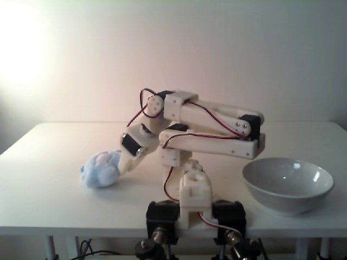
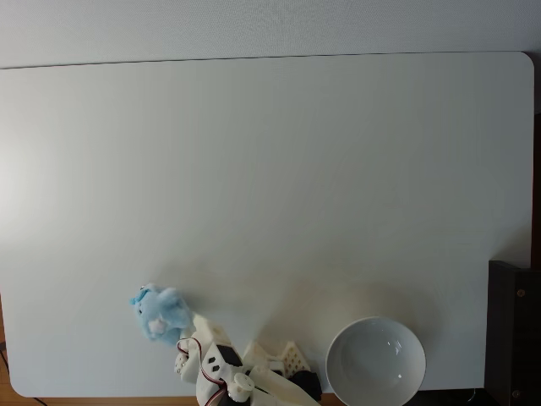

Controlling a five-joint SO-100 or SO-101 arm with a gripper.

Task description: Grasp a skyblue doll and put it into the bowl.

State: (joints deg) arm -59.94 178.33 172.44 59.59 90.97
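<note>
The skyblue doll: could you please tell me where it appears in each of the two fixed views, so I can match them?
In a fixed view from table height: the skyblue doll lies left of centre on the table, at the tool.
In a fixed view from above: the skyblue doll sits lower left, near the table's bottom edge.
Shared landmark: the bowl, empty, to the doll's right in both fixed views.

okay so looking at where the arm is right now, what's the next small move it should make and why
Probably open the gripper at the skyblue doll. The gripper is at the doll, which lies on the table, and the bowl is empty off to the right. How the jaws stand cannot be told.
</note>
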